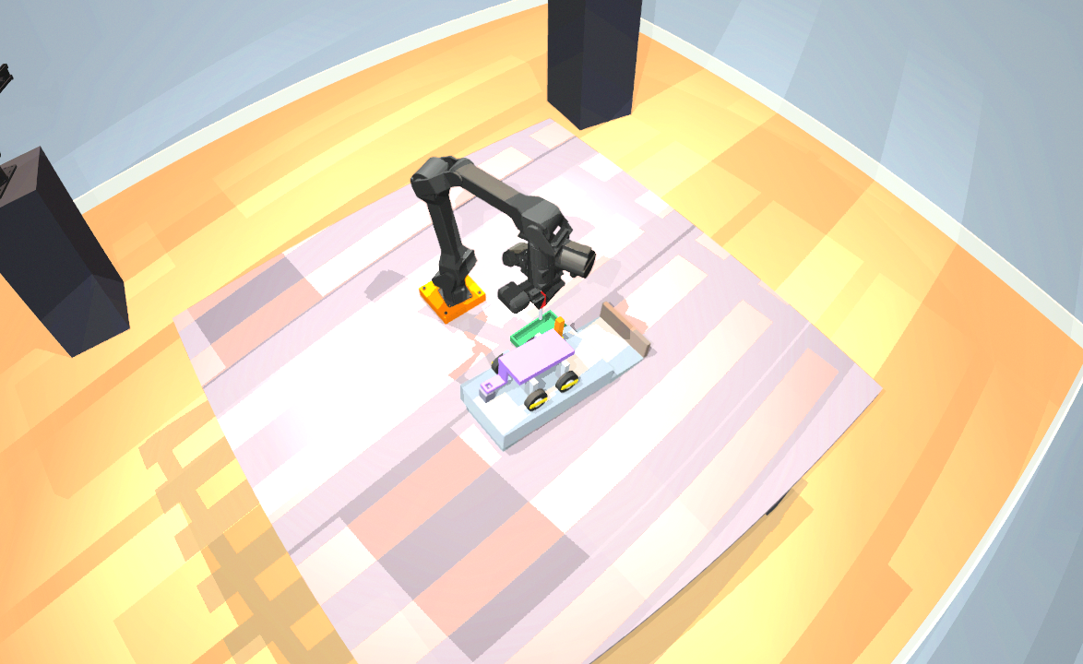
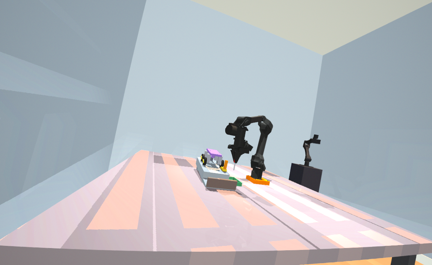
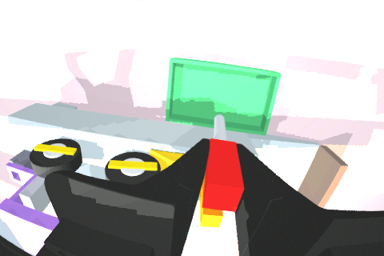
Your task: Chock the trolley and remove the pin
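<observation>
My gripper is shut on the red head of the stop pin. The grey shaft points down, clear of the ramp, and its tip shows over the near edge of the green tray in the wrist view. The purple-topped trolley stands upright on the ramp. The yellow chock with its orange handle sits at the downhill side of a tray-side wheel. A finger partly hides the chock; exact contact is unclear.
A brown end board stands across the foot of the ramp. The tray lies beside the ramp, on the side of the arm's orange base. Dark pedestals stand off the table.
</observation>
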### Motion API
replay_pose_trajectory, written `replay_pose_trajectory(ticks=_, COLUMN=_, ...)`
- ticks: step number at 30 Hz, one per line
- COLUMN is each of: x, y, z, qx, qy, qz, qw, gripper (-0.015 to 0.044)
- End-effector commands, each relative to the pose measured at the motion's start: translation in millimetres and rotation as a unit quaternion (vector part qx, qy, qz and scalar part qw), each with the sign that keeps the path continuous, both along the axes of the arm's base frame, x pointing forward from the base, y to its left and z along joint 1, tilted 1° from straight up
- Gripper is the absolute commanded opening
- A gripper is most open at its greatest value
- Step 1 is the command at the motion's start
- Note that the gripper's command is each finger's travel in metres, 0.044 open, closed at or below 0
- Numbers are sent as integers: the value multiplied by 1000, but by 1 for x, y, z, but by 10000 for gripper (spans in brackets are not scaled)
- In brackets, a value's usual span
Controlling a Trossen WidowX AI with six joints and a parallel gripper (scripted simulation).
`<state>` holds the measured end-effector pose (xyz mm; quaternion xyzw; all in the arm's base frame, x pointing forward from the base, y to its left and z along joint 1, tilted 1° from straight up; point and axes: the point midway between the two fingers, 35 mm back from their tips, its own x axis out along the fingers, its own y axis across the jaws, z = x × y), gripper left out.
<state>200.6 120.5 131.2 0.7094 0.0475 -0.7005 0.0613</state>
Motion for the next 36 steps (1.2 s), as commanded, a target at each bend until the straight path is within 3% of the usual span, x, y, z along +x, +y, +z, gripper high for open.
replay_pose_trajectory(ticks=1, x=-3, y=0, z=-3, qx=5, qy=-4, qz=6, qw=1000, gripper=0)
replay_pose_trajectory(ticks=14, x=-3, y=9, z=-32, qx=85, qy=10, qz=7, qw=996, gripper=0)
replay_pose_trajectory(ticks=28, x=-6, y=28, z=-67, qx=91, qy=10, qz=7, qw=996, gripper=0)
replay_pose_trajectory(ticks=36, x=-5, y=24, z=-68, qx=91, qy=10, qz=7, qw=996, gripper=190)
